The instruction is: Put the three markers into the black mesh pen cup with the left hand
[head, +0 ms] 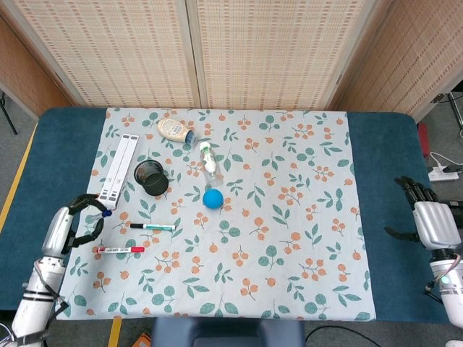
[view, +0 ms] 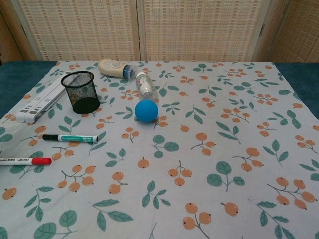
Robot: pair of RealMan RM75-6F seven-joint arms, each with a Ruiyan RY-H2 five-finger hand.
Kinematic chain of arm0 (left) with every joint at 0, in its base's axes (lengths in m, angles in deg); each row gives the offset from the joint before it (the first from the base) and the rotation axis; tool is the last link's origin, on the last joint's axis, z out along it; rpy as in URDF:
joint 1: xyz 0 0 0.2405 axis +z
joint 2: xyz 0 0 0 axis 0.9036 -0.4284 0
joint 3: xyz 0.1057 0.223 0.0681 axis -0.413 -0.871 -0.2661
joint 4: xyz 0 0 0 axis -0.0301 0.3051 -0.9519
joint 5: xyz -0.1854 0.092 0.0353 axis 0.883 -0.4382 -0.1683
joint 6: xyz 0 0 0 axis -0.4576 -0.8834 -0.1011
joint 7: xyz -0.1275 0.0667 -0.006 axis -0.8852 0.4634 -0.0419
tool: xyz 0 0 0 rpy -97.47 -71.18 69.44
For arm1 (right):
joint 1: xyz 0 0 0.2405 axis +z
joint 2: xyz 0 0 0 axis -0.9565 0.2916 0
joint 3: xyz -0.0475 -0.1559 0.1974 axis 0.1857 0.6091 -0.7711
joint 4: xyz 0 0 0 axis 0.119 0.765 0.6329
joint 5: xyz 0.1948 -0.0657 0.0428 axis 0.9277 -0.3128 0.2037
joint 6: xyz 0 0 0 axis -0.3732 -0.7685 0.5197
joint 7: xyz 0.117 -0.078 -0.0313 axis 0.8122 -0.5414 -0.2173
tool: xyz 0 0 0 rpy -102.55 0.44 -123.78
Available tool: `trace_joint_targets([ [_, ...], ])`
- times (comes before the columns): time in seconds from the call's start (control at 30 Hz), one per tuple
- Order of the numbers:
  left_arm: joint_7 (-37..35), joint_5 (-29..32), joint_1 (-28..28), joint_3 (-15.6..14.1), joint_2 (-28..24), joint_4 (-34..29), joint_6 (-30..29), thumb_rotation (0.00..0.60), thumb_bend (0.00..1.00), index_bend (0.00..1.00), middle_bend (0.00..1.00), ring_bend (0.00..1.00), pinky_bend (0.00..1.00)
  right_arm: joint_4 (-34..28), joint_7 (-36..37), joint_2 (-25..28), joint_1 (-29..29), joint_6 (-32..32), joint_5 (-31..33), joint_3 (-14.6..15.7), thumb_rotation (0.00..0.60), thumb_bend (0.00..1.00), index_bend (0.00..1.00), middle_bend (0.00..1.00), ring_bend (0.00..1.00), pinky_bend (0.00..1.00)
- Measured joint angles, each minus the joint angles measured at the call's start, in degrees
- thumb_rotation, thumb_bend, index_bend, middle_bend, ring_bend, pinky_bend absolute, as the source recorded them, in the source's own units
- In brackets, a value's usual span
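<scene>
The black mesh pen cup (head: 150, 177) (view: 80, 92) stands upright on the left of the floral cloth. In front of it lies a black-capped green marker (head: 153, 227) (view: 70, 138), and nearer the front edge a red-capped marker (head: 121, 249) (view: 25, 161). My left hand (head: 78, 218) is raised over the cloth's left edge, left of the green marker, its fingers curled round a blue marker whose tip (head: 107, 214) sticks out to the right. It does not show in the chest view. My right hand (head: 430, 220) is held open above the blue table at the far right.
A white folded stand (head: 119, 170) (view: 37, 103) lies left of the cup. Behind it is a mayonnaise bottle (head: 175, 130) (view: 113, 68), with a clear bottle (head: 210, 165) (view: 144, 85) and a blue ball (head: 212, 199) (view: 146, 110) to the right.
</scene>
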Motion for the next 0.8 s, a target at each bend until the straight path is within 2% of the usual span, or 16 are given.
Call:
trace_joint_targets([
  [0.17, -18.32, 4.69, -10.01, 5.88, -1.02, 5.05, 14.54, 0.600, 0.42, 0.57, 0.58, 0.22, 0.23, 0.19, -0.23, 0.02, -0.11, -0.21, 0.18, -0.15, 0.600, 0.02, 0.12, 0.06, 0.11, 0.17],
  [0.27, -25.54, 6.34, -15.25, 8.30, 0.18, 11.65, 19.65, 0.600, 0.42, 0.57, 0.58, 0.22, 0.23, 0.25, -0.31, 0.01, -0.17, -0.22, 0.49, -0.27, 0.600, 0.02, 0.12, 0.06, 0.11, 0.17],
  [0.37, -29.40, 7.45, -19.59, 9.74, 2.31, 18.88, 23.57, 0.600, 0.42, 0.58, 0.58, 0.22, 0.22, 0.31, -0.46, 0.01, -0.20, -0.14, 0.82, -0.38, 0.600, 0.02, 0.12, 0.06, 0.11, 0.17],
  [0.57, -34.07, 9.07, -25.93, 11.04, 7.47, 29.65, 29.22, 0.600, 0.42, 0.58, 0.59, 0.22, 0.22, 0.34, -0.72, -0.01, -0.22, 0.01, 1.26, -0.53, 0.600, 0.02, 0.12, 0.06, 0.11, 0.17],
  [0.8, -39.17, 8.84, -27.87, 9.94, 12.44, 36.59, 32.16, 0.600, 0.42, 0.58, 0.58, 0.22, 0.22, 0.96, -0.95, -0.41, 0.15, 1.09, 2.18, -0.74, 0.600, 0.03, 0.12, 0.06, 0.11, 0.17],
])
